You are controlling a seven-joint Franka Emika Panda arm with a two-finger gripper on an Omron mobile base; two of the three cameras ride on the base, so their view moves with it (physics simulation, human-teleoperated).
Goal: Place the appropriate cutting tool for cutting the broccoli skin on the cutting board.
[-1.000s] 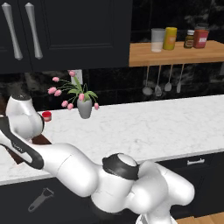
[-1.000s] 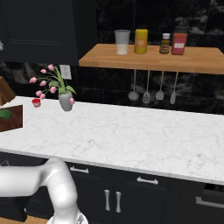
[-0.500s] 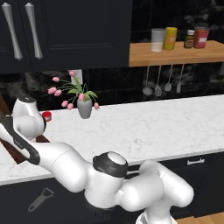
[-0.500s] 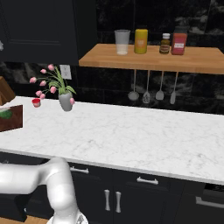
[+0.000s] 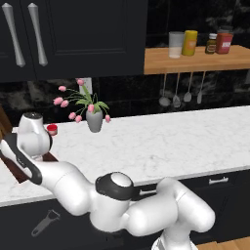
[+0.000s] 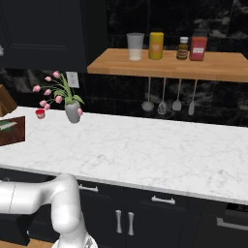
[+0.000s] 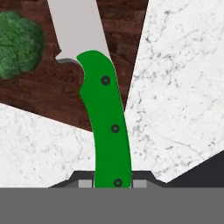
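In the hand view my gripper (image 7: 113, 181) is shut on the butt end of the knife (image 7: 105, 113), which has a bright green handle and a pale blade. The blade reaches out over the dark reddish-brown cutting board (image 7: 48, 94); the handle crosses the board's corner and the white marble counter (image 7: 175, 87). The broccoli (image 7: 17, 46) lies on the board, just beside the blade. I cannot tell whether the knife touches the board. From the right base view the cutting board (image 6: 13, 134) lies at the counter's far left. In the left base view my forearm covers most of the cutting board (image 5: 49, 157).
A small red cup (image 5: 52, 129) and a grey vase of pink flowers (image 5: 94, 120) stand behind the board. The grey peeler (image 5: 45, 222) lies low in front of the dark cabinets. A wooden wall shelf (image 6: 164, 68) carries jars, and utensils hang beneath it.
My hand with the knife has shifted a little to the right and lower over the board. Nothing else has moved.
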